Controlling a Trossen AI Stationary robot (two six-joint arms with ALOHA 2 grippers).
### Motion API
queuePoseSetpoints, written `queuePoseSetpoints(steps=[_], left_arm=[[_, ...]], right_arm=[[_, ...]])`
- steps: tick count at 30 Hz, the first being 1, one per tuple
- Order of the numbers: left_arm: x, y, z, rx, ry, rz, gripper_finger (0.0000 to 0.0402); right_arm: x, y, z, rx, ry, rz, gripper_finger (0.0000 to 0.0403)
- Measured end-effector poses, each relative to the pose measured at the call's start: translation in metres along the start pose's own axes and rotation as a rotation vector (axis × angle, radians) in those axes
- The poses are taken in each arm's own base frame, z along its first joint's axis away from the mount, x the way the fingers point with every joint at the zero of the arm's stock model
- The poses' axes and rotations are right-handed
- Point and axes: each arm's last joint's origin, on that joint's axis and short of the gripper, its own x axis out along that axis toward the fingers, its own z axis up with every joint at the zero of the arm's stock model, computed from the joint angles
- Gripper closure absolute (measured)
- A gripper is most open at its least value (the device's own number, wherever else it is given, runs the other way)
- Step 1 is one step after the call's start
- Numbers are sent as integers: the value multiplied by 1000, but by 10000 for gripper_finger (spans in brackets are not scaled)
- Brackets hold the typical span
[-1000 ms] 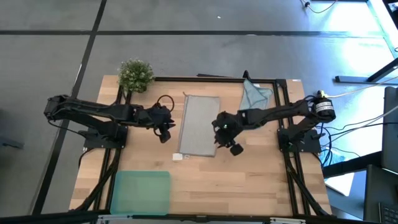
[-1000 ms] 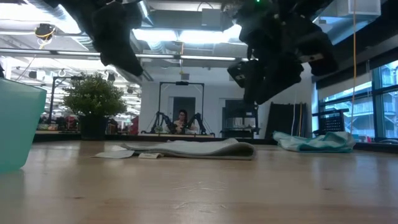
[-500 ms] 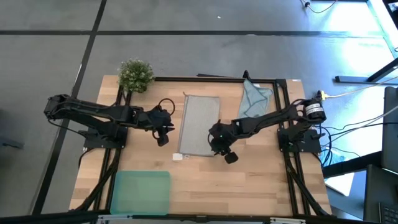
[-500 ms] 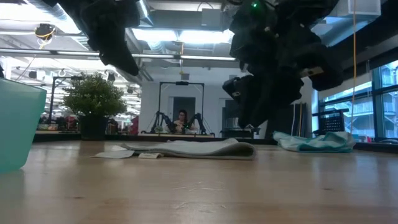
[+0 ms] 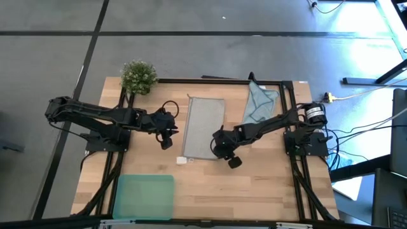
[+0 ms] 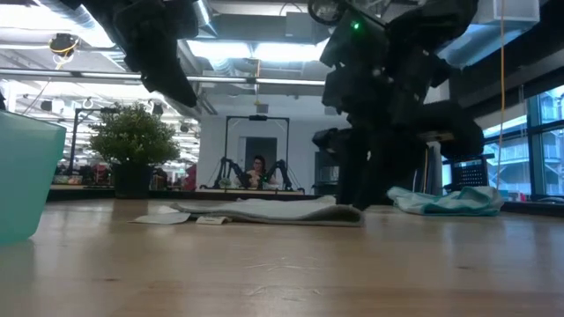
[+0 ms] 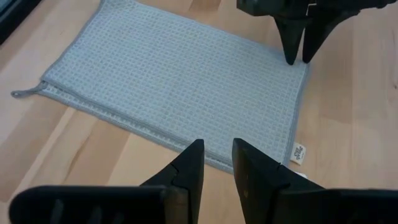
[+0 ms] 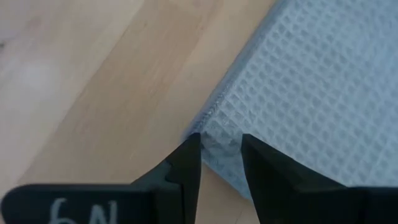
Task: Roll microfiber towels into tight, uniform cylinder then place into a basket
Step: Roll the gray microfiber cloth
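The pale grey towel (image 5: 203, 127) lies flat, folded into a long rectangle, in the middle of the table, its white tag (image 7: 298, 151) at the near left corner. The light blue towel (image 5: 261, 100) lies crumpled at the far right. The mint-green basket (image 5: 144, 196) stands at the near left edge. My left gripper (image 7: 217, 163) hovers well above the grey towel's left edge, open by a narrow gap and empty. My right gripper (image 8: 219, 163) is down at the grey towel's near right corner, open by a narrow gap. My right gripper comes from above, pointing down, onto the grey towel's near right corner (image 8: 210, 127). Its fingertips (image 7: 291, 53) stand on either side of a small pucker of cloth at the edge. The towel lies flat on the table. Whether the cloth is pinched, I cannot tell.
A small potted plant (image 5: 138, 75) stands at the far left corner. Bare wood lies between the grey towel and the basket and along the near right of the table. Beyond the table a person sits far off in the room (image 6: 258, 169).
My right gripper has gone down and toward the table's near left, from above the grey towel's right edge to its near right corner at table height. The towel has stayed in place.
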Motion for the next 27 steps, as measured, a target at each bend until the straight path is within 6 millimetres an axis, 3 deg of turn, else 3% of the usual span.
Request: queuePoseSetpoints(steps=[9, 15, 17, 27], left_arm=[[0, 0, 0, 0, -3, 0, 321], [0, 0, 0, 0, -2, 0, 321], [0, 0, 0, 0, -2, 0, 321], [0, 0, 0, 0, -1, 1, 321]], right_arm=[[19, 0, -6, 2, 35, 19, 290], [18, 0, -5, 23, 27, 3, 385], [17, -3, -4, 29, 24, -3, 390], [-5, -42, 11, 111, 64, -15, 399]])
